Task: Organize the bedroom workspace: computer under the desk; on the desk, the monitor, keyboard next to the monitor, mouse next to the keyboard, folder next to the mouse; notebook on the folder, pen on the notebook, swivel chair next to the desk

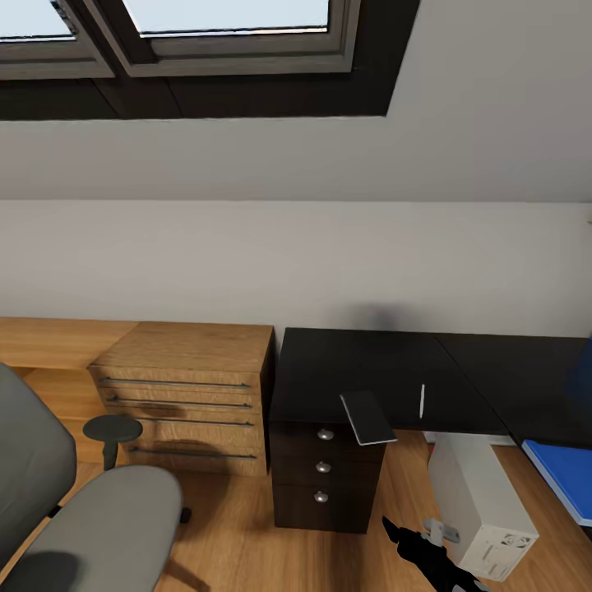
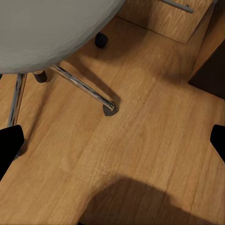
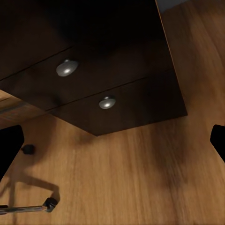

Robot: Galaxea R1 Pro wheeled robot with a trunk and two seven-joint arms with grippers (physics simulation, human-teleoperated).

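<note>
Currently the notebook (image 1: 367,417) overhangs the black worktop's (image 1: 345,370) front edge beside the pen (image 1: 422,400), the blue folder (image 1: 561,477) lies at its right end, and both hands (image 2: 112,140) (image 3: 112,140) hang released, grasping nothing.

Your head view cuts the swivel chair (image 1: 90,518) at the left and bottom edges, so you see just part of its backrest, seat and one armrest. The bench (image 1: 370,370) runs out past the right edge. The folder (image 1: 567,477) is clipped there too, leaving you a blue corner; whether it rests on the bench or below it can't be told. The computer (image 1: 485,501) is partly covered by the bench top above it. The pen (image 1: 422,400) is a thin whitish sliver, too small for detail. In each wrist view, the claw fingertips (image 2: 10,145) (image 3: 9,145) are cropped at the frame sides.
</note>
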